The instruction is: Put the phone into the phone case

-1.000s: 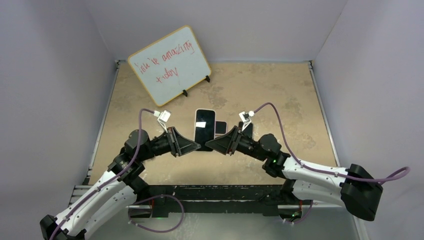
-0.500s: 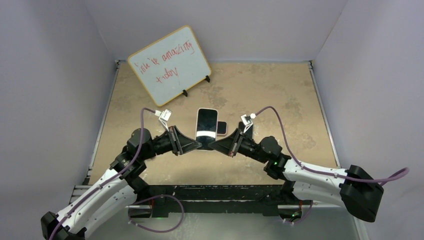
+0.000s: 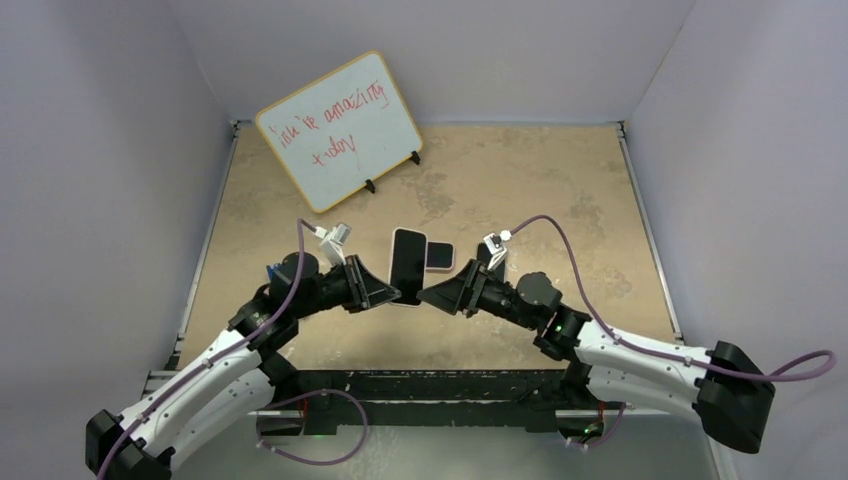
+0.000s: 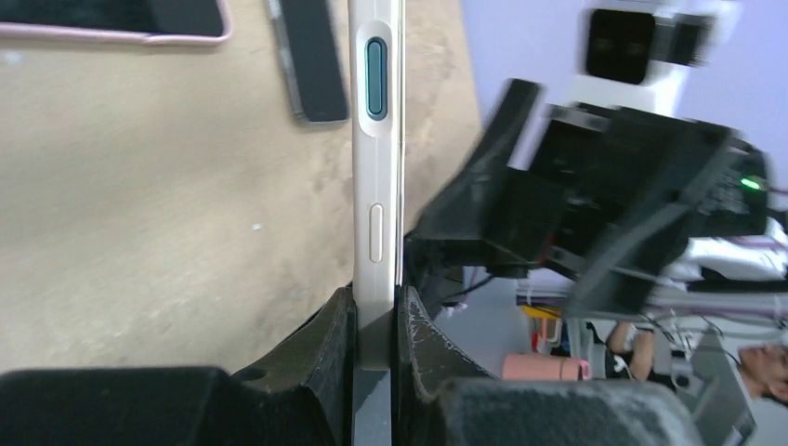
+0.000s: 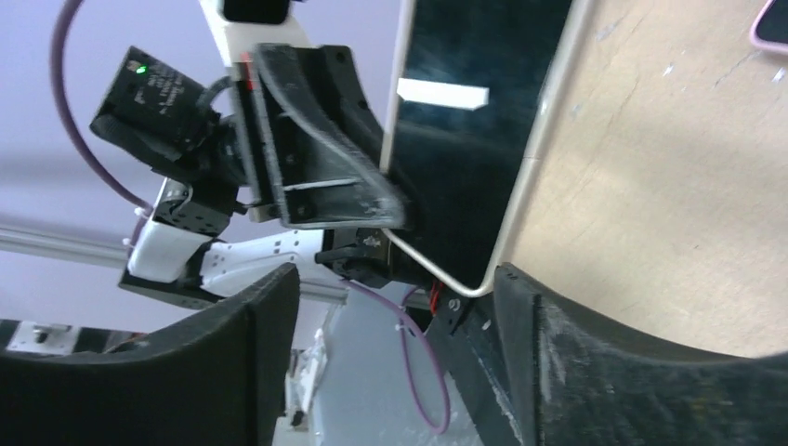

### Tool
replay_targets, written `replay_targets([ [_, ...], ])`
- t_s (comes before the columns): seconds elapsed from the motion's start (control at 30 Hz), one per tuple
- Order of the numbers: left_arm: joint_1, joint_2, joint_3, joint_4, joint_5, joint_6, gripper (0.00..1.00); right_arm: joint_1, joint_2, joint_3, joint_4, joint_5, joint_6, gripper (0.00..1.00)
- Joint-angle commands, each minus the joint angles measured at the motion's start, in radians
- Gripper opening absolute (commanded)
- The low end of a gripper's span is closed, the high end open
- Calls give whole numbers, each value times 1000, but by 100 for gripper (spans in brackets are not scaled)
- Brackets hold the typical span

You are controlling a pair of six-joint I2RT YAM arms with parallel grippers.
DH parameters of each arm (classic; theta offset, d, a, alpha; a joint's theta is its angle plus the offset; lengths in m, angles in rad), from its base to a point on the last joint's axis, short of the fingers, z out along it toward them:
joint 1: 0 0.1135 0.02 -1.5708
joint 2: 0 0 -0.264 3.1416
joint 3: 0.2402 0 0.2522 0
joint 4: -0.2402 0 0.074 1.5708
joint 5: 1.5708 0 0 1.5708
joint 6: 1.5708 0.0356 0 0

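My left gripper (image 3: 393, 293) is shut on the lower end of a phone (image 3: 406, 265) with a cream-white rim and dark screen, and holds it off the table, tilted on edge. The left wrist view shows its side with buttons (image 4: 376, 139) clamped between the jaws of that gripper (image 4: 376, 302). My right gripper (image 3: 428, 293) is open just right of the phone. In the right wrist view the phone's screen (image 5: 474, 121) fills the top, its lower corner beside the right finger, with the gripper (image 5: 395, 279) empty. A pink-rimmed flat piece (image 3: 440, 254) lies on the table behind the phone.
A thin dark flat piece (image 4: 311, 60) lies next to the pink-rimmed one (image 4: 111, 19). A whiteboard (image 3: 338, 130) with red writing stands at the back left. Grey walls close in the tan table (image 3: 560, 190) on three sides.
The left gripper has lowered the phone slightly, still holding it off the table. The right gripper has opened wider.
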Motion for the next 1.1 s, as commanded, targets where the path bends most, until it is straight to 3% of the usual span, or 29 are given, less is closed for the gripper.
replay_targets([
  [0.0,13,32,28,-42,-115,23,0,4,-77,65,-85,70,-47,85],
  [0.1,39,77,49,-80,-152,46,0,4,-100,64,-122,81,-55,99],
  [0.37,236,231,163,-192,-224,159,0,5,-165,49,-197,91,-66,99],
  [0.6,429,388,116,-65,-42,167,0,5,-227,73,-298,115,-121,99],
  [0.97,473,440,-5,-3,13,156,0,4,-226,81,-362,154,-145,99],
  [1.07,477,430,2,-47,-8,178,7,3,-222,84,-370,173,-142,99],
])
